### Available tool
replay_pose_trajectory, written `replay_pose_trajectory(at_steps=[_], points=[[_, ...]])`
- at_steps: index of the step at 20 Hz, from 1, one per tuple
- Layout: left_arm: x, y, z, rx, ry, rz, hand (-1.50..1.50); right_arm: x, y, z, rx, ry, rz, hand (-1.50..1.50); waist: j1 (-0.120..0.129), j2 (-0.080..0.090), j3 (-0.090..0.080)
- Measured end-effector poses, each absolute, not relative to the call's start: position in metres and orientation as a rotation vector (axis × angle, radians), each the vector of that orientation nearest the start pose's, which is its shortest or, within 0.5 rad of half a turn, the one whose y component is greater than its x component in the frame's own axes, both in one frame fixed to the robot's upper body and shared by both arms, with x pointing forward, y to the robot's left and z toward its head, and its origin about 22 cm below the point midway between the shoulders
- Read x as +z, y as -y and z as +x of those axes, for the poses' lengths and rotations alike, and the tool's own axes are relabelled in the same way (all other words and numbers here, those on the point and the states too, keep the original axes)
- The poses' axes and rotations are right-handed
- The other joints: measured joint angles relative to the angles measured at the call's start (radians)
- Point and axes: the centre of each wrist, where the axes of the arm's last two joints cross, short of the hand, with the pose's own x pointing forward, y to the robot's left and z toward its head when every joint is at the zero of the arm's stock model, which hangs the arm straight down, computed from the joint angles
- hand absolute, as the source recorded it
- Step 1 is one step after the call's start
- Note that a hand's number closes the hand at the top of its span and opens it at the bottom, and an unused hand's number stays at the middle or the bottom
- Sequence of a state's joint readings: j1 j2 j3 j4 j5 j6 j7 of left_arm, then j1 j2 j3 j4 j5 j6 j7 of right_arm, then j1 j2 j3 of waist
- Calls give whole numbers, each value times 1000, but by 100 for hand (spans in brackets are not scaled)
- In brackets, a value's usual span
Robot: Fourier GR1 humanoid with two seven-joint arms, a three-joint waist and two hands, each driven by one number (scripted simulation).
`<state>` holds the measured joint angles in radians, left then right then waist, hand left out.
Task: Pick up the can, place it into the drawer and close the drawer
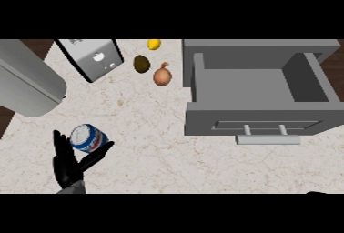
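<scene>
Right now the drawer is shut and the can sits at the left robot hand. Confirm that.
Not quite. The head view shows the drawer pulled open, not shut. The can does sit at the left robot hand, on the counter.

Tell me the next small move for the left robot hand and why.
Probably close the fingers round the can before lifting. The left robot hand sits open beside it, fingers and thumb flanking the can but not curled on it, and the can is on the counter, far left of the open drawer.
</scene>
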<state>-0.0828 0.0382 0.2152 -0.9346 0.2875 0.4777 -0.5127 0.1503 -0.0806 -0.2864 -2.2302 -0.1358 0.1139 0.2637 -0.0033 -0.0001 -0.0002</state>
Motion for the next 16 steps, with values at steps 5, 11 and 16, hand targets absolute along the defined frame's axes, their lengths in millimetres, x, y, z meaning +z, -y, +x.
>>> replay_pose_trajectory(at_steps=[5,11,16], points=[[-135,-284,229,527,1412,544,-150,134,301,165,-57,1840,-216,-150,-1,0,0],[-130,-284,252,480,1431,446,150,130,301,166,-67,1845,-222,-150,-2,1,0],[-128,-288,268,465,1477,377,150,137,301,163,-67,1847,-223,-150,-5,1,0]])
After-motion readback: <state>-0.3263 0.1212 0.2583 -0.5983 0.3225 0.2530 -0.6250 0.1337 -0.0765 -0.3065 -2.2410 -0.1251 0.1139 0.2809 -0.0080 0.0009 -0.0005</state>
